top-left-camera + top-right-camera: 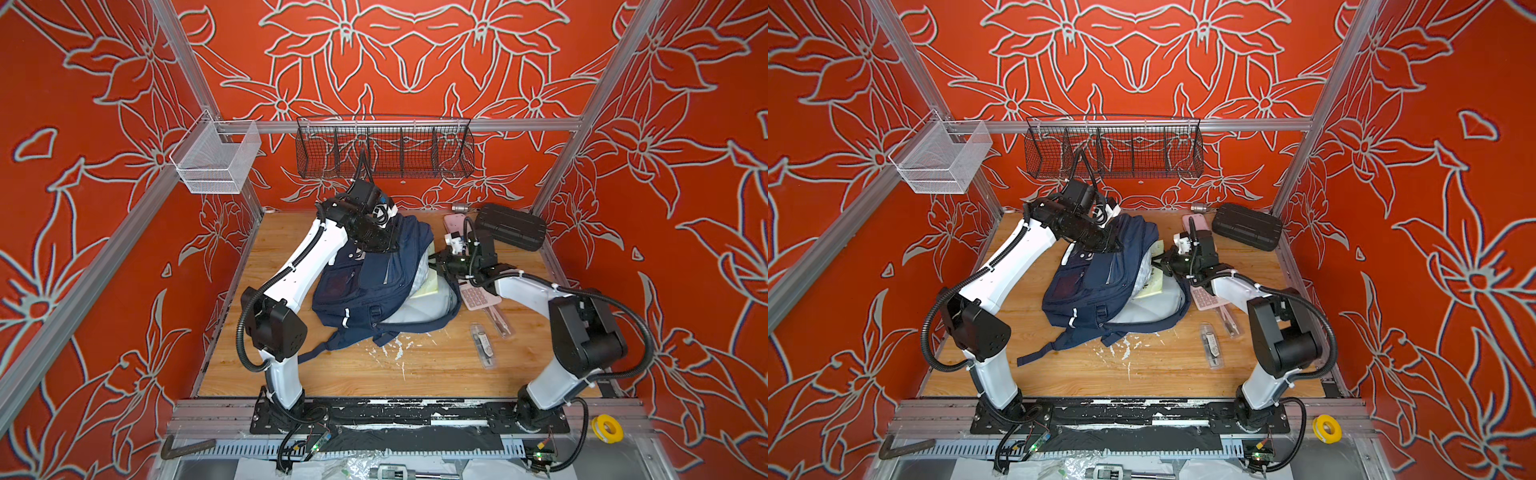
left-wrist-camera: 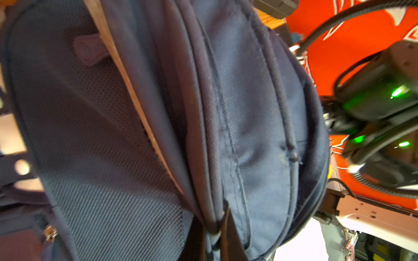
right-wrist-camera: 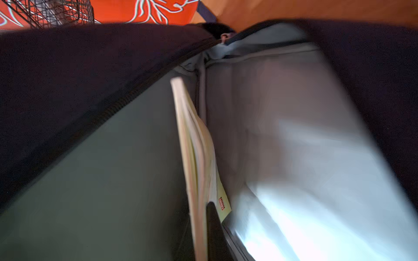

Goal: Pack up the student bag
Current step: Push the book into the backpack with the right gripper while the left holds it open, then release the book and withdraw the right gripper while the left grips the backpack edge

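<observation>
Navy student bag (image 1: 365,286) lies open; pink calculator (image 1: 473,297), black case (image 1: 510,226) nearby.

Left arm (image 1: 299,266) and right arm (image 1: 525,291) bend inward, left fingers (image 1: 384,248) and right fingers (image 3: 213,230) closed.

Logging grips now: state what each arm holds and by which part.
Left jaws: shut on the student bag, by its upper front fabric. Right jaws: shut on the yellow notebook, by its edge, partly inside the bag.

Navy student bag (image 2: 248,117), mesh panel (image 2: 97,162) close-up
</observation>
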Controlling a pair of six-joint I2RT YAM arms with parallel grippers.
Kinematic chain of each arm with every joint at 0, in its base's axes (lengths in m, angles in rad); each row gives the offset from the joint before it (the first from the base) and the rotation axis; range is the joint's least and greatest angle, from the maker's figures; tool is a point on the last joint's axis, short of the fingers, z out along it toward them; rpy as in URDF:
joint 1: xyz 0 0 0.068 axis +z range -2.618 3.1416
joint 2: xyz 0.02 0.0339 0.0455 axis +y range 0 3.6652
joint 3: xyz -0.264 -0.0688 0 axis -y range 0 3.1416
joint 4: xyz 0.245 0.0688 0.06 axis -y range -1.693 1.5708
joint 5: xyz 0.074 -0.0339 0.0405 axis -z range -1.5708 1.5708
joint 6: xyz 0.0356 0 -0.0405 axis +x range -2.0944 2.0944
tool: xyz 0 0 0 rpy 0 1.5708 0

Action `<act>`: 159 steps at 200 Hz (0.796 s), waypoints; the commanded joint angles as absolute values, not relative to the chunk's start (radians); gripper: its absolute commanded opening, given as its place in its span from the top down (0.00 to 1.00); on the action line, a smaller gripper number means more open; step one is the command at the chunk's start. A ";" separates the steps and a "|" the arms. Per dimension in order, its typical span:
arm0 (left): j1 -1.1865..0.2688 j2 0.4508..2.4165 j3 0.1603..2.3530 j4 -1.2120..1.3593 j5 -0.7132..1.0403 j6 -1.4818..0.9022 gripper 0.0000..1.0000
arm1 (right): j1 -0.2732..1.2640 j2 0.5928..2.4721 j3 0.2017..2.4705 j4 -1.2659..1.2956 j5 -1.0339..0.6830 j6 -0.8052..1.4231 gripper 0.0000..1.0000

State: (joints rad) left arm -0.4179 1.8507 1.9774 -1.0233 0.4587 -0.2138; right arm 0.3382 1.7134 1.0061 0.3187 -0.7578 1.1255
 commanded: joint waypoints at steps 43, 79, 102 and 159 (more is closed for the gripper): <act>-0.414 1.841 1.938 -0.808 0.425 -0.329 1.00 | 0.330 1.760 1.143 0.071 -0.553 1.014 0.19; -0.413 1.890 2.018 -0.944 0.412 -0.205 0.63 | 0.185 1.590 1.140 -0.237 -0.494 0.819 0.03; -0.408 1.914 2.078 -1.066 0.329 -0.103 0.31 | 0.135 1.552 1.183 -0.373 -0.444 0.733 0.03; -0.397 1.657 1.660 -1.029 0.077 0.325 0.33 | 0.086 1.464 1.213 -0.451 -0.443 0.592 0.03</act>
State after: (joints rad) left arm -0.4015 1.8156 1.9087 -1.0485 0.2047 0.0597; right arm 0.0910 1.5089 1.2034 -0.3878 -0.4221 0.6930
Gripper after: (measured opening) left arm 0.705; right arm 0.971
